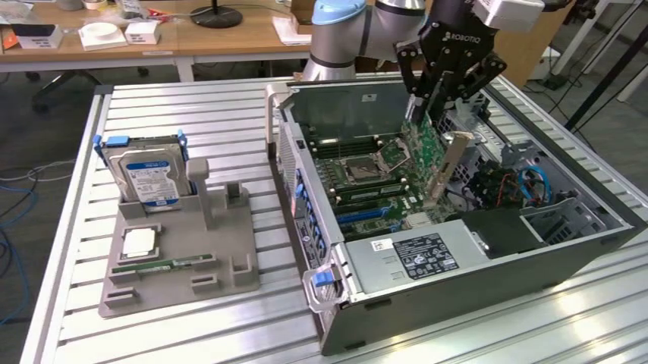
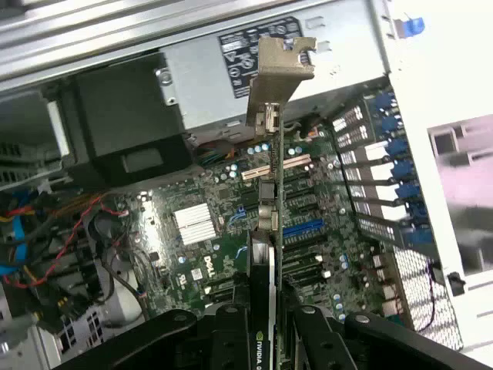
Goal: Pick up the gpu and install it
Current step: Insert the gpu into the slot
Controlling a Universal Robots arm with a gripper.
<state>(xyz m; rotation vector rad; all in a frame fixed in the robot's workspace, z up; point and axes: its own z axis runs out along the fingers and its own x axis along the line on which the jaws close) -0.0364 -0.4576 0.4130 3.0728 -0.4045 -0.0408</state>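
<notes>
My gripper (image 1: 430, 106) hangs over the open computer case (image 1: 476, 280) and is shut on the gpu (image 1: 427, 148), a thin card held on edge. Its metal bracket (image 1: 453, 155) points down toward the case's interior. The card sits above the motherboard (image 1: 360, 171), apart from its slots. In the wrist view the gpu (image 2: 267, 231) runs edge-on away from my gripper (image 2: 266, 327), with the black fingers (image 2: 225, 331) pressing on both faces. The bracket (image 2: 279, 73) ends in front of the power supply (image 2: 254, 54), over the motherboard (image 2: 200, 231) and its blue slot (image 2: 302, 229).
A grey parts holder (image 1: 182, 258) lies at the exterior view's left on the slatted table (image 1: 486, 334). It carries a hard drive (image 1: 152, 178), a processor (image 1: 139, 241) and a green memory stick (image 1: 162, 265). Cables (image 1: 517, 186) and the power supply (image 1: 420, 254) crowd the case.
</notes>
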